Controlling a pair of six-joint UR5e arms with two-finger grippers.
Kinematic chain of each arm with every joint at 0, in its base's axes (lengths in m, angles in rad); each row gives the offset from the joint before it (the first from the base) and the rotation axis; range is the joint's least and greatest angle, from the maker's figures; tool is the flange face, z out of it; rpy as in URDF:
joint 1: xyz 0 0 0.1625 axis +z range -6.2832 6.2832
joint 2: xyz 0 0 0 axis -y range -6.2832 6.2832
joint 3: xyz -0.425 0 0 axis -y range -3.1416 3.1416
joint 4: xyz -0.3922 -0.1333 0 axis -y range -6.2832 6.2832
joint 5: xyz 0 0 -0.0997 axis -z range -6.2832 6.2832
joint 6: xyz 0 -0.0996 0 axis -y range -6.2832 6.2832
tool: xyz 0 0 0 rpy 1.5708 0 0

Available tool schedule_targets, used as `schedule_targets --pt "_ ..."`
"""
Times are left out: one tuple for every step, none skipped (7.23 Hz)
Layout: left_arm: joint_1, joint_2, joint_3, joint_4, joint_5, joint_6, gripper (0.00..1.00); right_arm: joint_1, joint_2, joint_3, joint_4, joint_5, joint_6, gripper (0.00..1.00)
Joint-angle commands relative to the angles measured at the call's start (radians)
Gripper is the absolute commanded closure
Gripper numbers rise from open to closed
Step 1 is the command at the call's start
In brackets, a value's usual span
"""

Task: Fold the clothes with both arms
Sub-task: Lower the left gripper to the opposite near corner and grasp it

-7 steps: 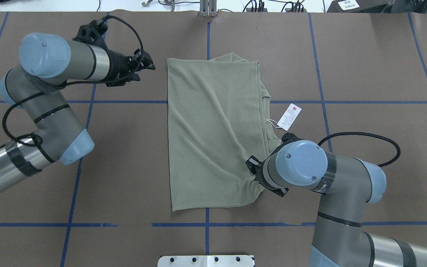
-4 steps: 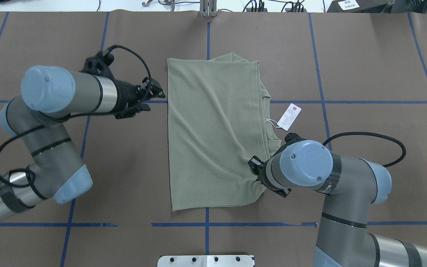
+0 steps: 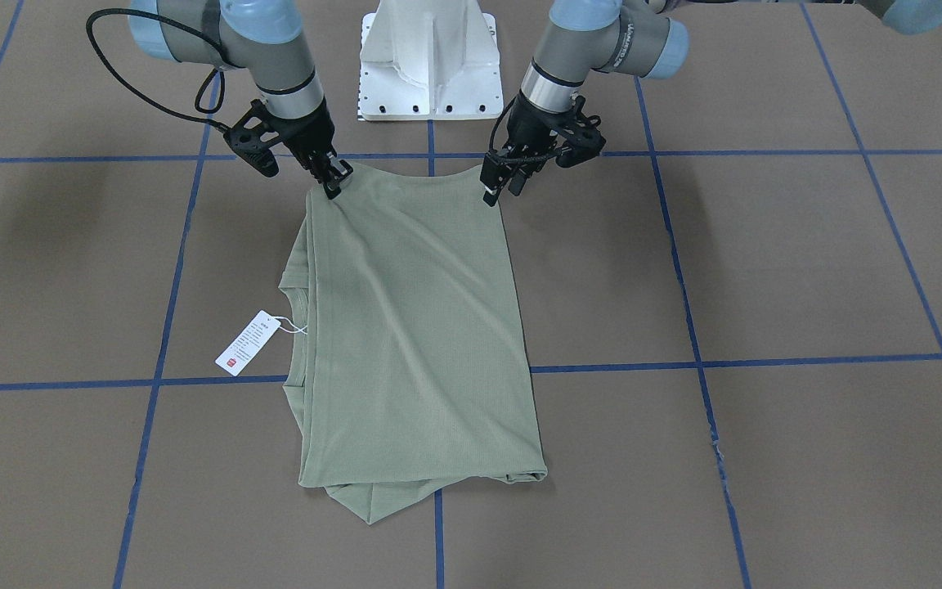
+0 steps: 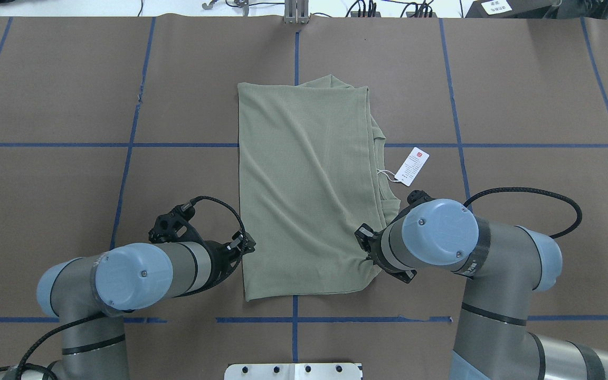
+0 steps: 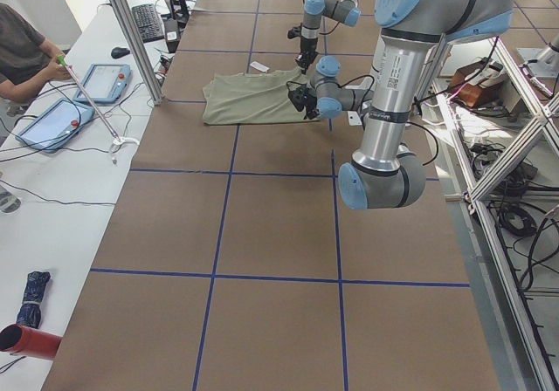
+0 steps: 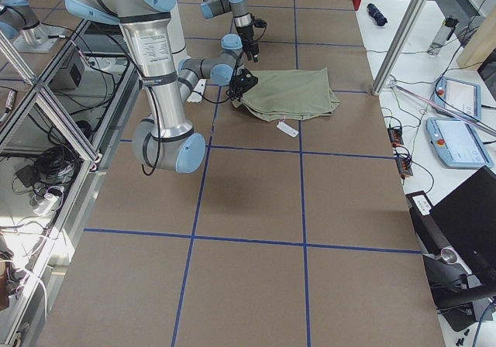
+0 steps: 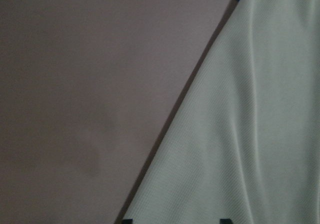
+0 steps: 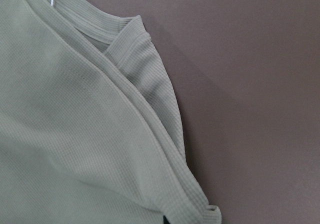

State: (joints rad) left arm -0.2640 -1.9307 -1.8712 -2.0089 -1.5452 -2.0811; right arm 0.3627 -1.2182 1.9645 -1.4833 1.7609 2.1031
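The right black two-finger gripper (image 3: 332,184) is clamped on the near right corner of the sage-green ribbed long-sleeve shirt (image 4: 304,184), where the cloth puckers. The left black two-finger gripper (image 3: 502,190) is at the near left corner, fingers apart; contact with the cloth cannot be told. The shirt lies folded into a rectangle mid-way along the brown paper-covered table (image 4: 520,95). Its white hang tag (image 4: 412,166) lies just right of the collar.

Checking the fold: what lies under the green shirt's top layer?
On the sage-green folded shirt, a ribbed neckline and lower corner peek out beneath; deeper layers are covered.
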Motion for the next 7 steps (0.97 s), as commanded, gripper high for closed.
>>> schedule_targets --pt "0.034 -0.008 0.004 0.002 0.008 -0.027 0.35 -0.001 0.000 0.001 0.000 0.000 0.002 1.00" --pt "0.063 -0.008 0.007 0.002 0.008 -0.043 0.37 -0.001 0.000 0.001 0.000 0.000 0.000 1.00" --pt "0.081 -0.010 0.013 0.002 0.008 -0.047 0.40 -0.001 0.002 0.002 0.000 0.000 0.002 1.00" --pt "0.098 -0.011 0.020 0.002 0.008 -0.048 0.44 -0.001 0.000 0.008 0.000 0.000 0.000 1.00" --pt "0.101 -0.010 0.020 0.002 0.008 -0.048 0.59 0.001 -0.001 0.013 -0.002 0.000 0.002 1.00" --pt "0.101 -0.010 0.020 0.002 0.008 -0.048 1.00 0.001 -0.001 0.013 -0.002 0.000 0.002 1.00" --pt "0.089 -0.010 0.008 0.007 0.008 -0.044 1.00 0.001 -0.001 0.013 -0.002 0.000 0.000 1.00"
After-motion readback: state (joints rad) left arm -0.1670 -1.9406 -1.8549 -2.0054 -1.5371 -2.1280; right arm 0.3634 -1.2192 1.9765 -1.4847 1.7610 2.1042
